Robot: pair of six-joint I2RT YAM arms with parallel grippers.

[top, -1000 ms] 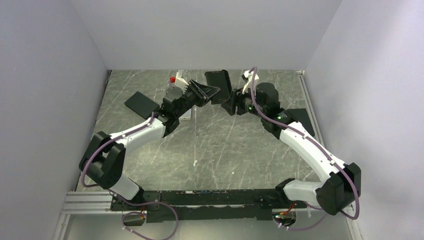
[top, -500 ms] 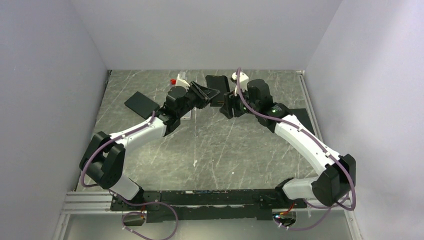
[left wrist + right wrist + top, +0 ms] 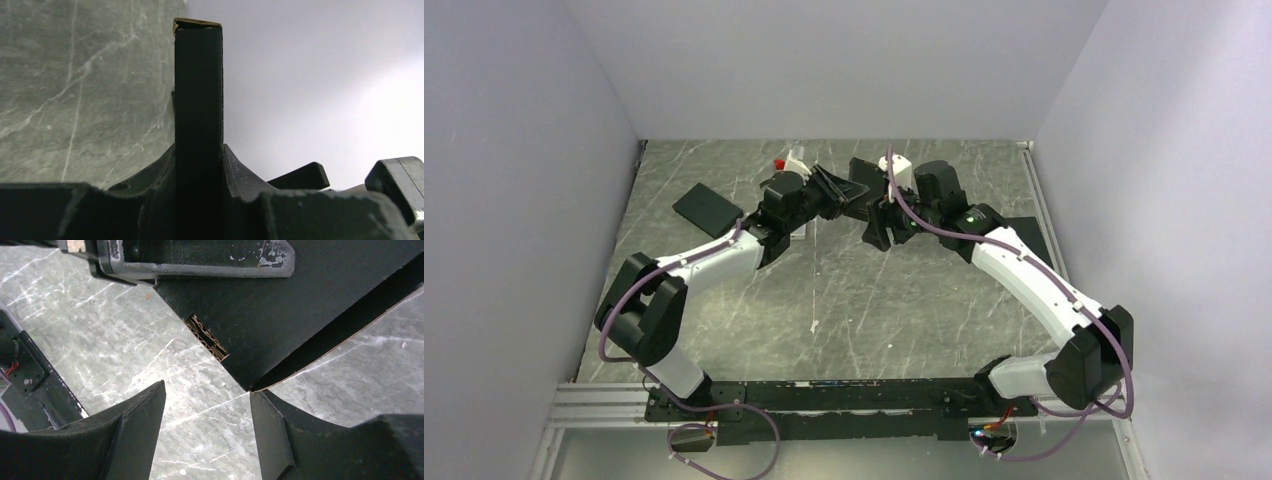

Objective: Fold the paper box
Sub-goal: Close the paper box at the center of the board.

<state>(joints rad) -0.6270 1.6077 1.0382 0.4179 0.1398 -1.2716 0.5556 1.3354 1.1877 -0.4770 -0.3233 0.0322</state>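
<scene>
The left pincer [image 3: 198,161] is closed narrow on the paper box [image 3: 198,90]; its two fingers press a folded black panel between them. The right pincer [image 3: 207,396] stands wide, with grey marble visible between its two fingers, and one corner of the box meets the tip of one finger [image 3: 265,425].

From where I stand there is one marble tabletop [image 3: 844,290] and two arms on it, which lean toward each other at the far middle. There the one paper box [image 3: 856,180] is held up above the tabletop, between the left pincer [image 3: 834,187] and the right pincer [image 3: 871,203].

Two flat black slabs lie on the tabletop: one at the far left [image 3: 707,207], and one at the right [image 3: 1024,228], partly hidden behind the right arm.
</scene>
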